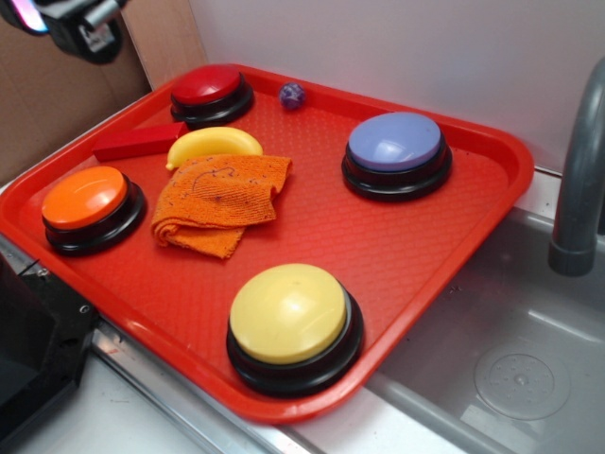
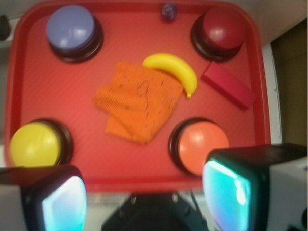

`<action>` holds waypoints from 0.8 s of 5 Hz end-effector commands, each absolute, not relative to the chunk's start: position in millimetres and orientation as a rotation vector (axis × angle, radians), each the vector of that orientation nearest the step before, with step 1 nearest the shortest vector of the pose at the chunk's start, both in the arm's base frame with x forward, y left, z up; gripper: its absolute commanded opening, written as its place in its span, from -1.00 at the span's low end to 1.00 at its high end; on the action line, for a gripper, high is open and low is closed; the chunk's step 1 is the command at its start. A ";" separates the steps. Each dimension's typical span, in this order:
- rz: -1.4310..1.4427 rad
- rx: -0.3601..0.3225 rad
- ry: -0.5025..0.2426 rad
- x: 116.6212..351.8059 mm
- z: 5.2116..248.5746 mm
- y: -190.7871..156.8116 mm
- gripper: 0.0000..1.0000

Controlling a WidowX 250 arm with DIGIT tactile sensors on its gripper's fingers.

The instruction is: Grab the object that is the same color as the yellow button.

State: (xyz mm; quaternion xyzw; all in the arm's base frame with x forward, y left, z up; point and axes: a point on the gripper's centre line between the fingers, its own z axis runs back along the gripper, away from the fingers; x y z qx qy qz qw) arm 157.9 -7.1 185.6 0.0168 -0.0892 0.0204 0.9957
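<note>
Hand point(image 2: 144, 192) is up high over the near edge of the tray point(image 2: 14, 96), fingers point(image 2: 231, 190) spread wide, nothing between them. In the exterior view only a bit of it shows at the top left corner, well clear of everything.

Banana point(image 1: 214, 145) lies flat on the tray, touching the top edge of the orange cloth point(image 1: 222, 200), partly on it. Red block point(image 1: 140, 142) sits just beside the banana's end, between it and the tray rim. In the wrist view the banana point(image 2: 173, 70) curves over the cloth's upper corner, tip pointing down toward the orange button.

Yellow button point(image 1: 292, 319) is at the tray corner nearest the sink point(image 1: 510, 369), well apart from the banana. Orange button point(image 1: 87, 203) beside the cloth, red button point(image 1: 210, 93) past the block, purple button point(image 1: 396, 151) on the far side. Small purple ball point(image 1: 292, 95) near the back rim, between the red and purple buttons.

Grey faucet point(image 1: 579, 180) stands over the sink, right of the tray.
</note>
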 end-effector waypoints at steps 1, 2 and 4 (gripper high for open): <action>-0.086 0.066 -0.244 208.4 139.4 28.0 1.00; -0.102 0.060 -0.224 226.7 109.7 49.3 1.00; -0.125 0.042 -0.115 251.5 54.5 75.9 1.00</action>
